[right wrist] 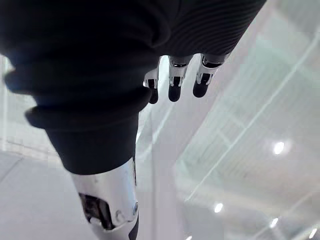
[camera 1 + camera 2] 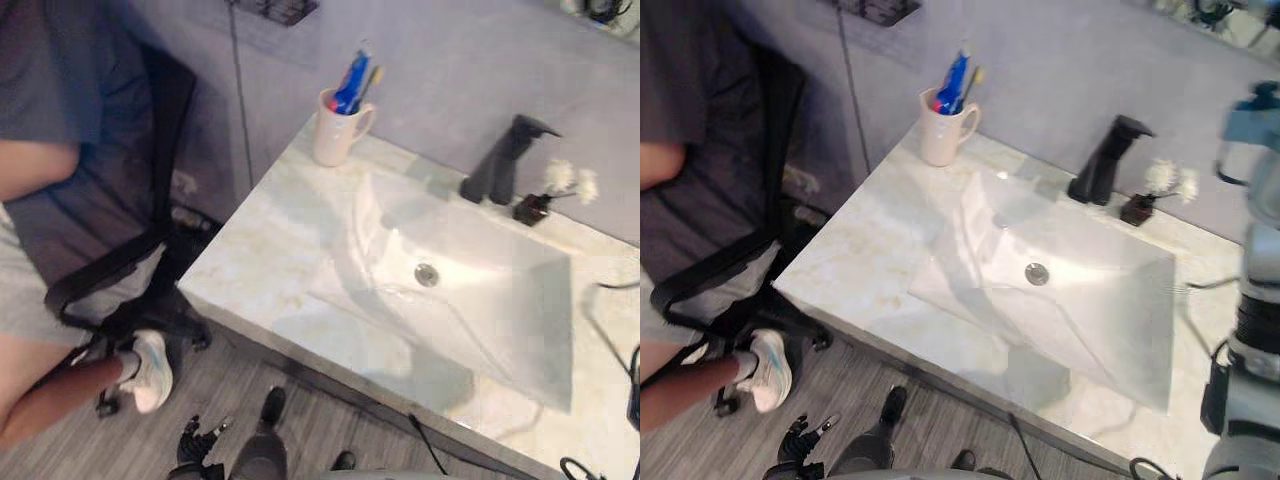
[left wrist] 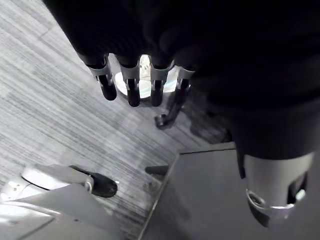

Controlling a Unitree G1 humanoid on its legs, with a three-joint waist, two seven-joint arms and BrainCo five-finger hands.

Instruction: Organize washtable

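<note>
Both head views look steeply down from above the near edge of the washtable (image 2: 250,270). They share the sink (image 2: 480,290), faucet (image 2: 505,160), mug (image 2: 338,130) at the far left and a seated person (image 2: 40,200) on the left, with the right eye set slightly rightward. The left wrist view looks close along the left hand (image 3: 132,75) down at the floor (image 3: 50,115); the right wrist view looks along the right hand (image 1: 175,75), seemingly up toward ceiling lights (image 1: 278,147).

On washtable (image 2: 260,262), cup (image 2: 338,132) at back left corner, faucet (image 2: 504,160) behind basin (image 2: 480,300), vase (image 2: 529,209) just right of faucet
</note>
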